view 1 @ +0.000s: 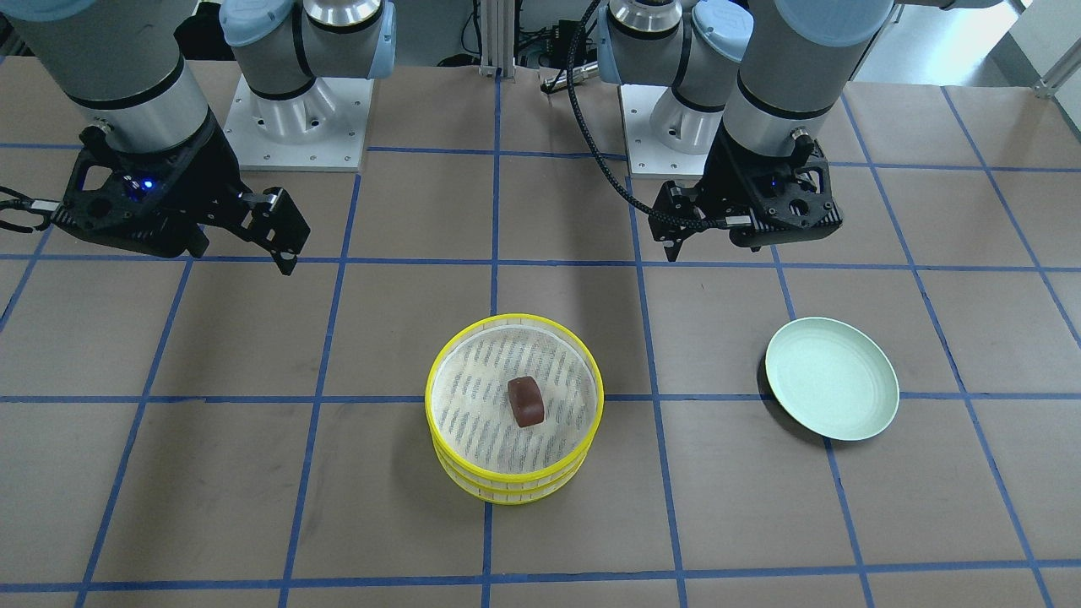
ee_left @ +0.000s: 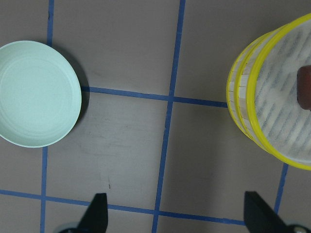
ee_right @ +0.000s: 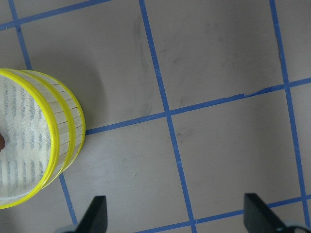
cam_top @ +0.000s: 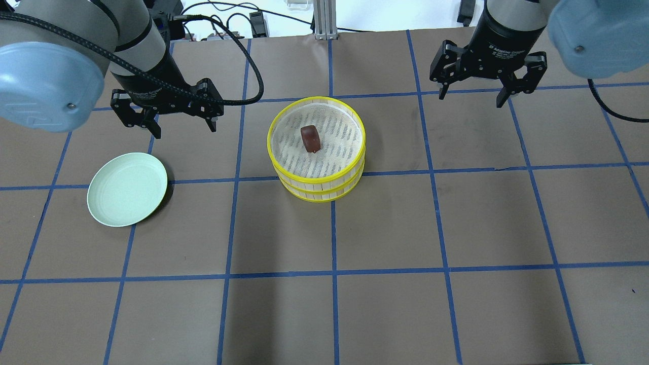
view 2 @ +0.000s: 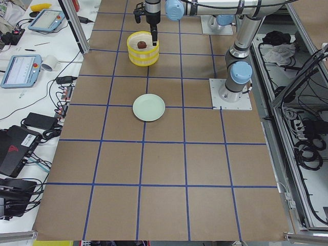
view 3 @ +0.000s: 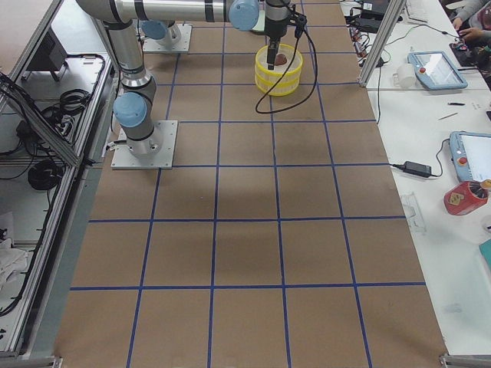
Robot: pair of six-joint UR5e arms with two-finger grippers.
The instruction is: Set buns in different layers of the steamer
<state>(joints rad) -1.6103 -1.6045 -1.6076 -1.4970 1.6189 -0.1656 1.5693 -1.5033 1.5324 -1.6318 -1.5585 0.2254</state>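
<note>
Two yellow-rimmed steamer trays stand stacked at the table's middle, the upper tray [cam_top: 282,114] on the lower tray [cam_top: 320,196]. The dark reddish-brown bun [cam_top: 310,138] lies on the upper tray's mesh liner and also shows in the front view [view 1: 525,401]. The creamy white bun is not visible in any view. My left gripper [cam_top: 185,129] hangs open and empty left of the stack, above the table. My right gripper [cam_top: 472,99] hangs open and empty to the stack's right. The left wrist view shows the stack's edge [ee_left: 249,97] and part of the bun [ee_left: 305,87].
A pale green plate [cam_top: 127,189] lies bare on the table, left of the stack and just below my left gripper; it also shows in the left wrist view [ee_left: 34,94]. Brown paper with blue tape lines covers the table.
</note>
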